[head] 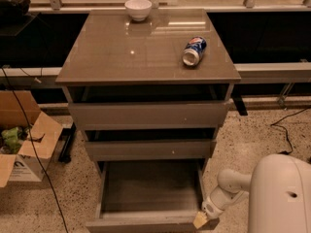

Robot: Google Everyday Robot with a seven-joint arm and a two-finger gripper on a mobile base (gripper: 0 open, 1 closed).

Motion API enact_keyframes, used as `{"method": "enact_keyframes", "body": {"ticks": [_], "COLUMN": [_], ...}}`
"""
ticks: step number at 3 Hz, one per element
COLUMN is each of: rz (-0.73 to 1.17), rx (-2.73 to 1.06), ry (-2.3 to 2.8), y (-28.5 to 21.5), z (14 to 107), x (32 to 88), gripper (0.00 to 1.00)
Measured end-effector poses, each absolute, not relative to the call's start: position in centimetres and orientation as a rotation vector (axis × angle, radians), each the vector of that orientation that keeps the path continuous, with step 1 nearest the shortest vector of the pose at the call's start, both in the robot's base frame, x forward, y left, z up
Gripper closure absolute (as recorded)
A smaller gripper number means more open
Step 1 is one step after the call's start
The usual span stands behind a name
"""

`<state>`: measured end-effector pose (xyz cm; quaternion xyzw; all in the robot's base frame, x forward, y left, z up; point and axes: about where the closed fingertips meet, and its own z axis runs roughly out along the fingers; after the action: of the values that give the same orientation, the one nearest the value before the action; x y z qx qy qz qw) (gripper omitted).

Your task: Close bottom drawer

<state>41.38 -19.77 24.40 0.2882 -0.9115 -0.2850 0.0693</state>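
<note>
The bottom drawer (pixel 146 193) of the taupe cabinet (pixel 146 57) is pulled far out, and its grey wood-grain box is empty. Its flat front (pixel 141 224) lies along the lower edge of the view. My gripper (pixel 200 219) is at the right end of that front, low at the drawer's front right corner. The white arm (pixel 228 191) reaches to it from the lower right. The middle drawer (pixel 148 149) and top drawer (pixel 148 114) above stand slightly out.
A white bowl (pixel 138 8) and a blue can (pixel 194 51) lying on its side rest on the cabinet top. An open cardboard box (pixel 22 140) stands on the floor at left, with a black cable (pixel 36 159) running past it. My white body (pixel 281 195) fills the lower right corner.
</note>
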Motion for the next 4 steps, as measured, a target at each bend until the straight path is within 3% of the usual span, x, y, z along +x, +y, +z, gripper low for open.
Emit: {"method": "enact_keyframes", "body": {"ticks": [1, 4], "rz": [-0.904, -0.935], "rx": [0.788, 0.790], "ry": [-2.730, -2.718], "y": [-20.2, -19.6], "z": [20.4, 19.6], "x": [41.1, 41.9], "gripper": [1.00, 1.00]}}
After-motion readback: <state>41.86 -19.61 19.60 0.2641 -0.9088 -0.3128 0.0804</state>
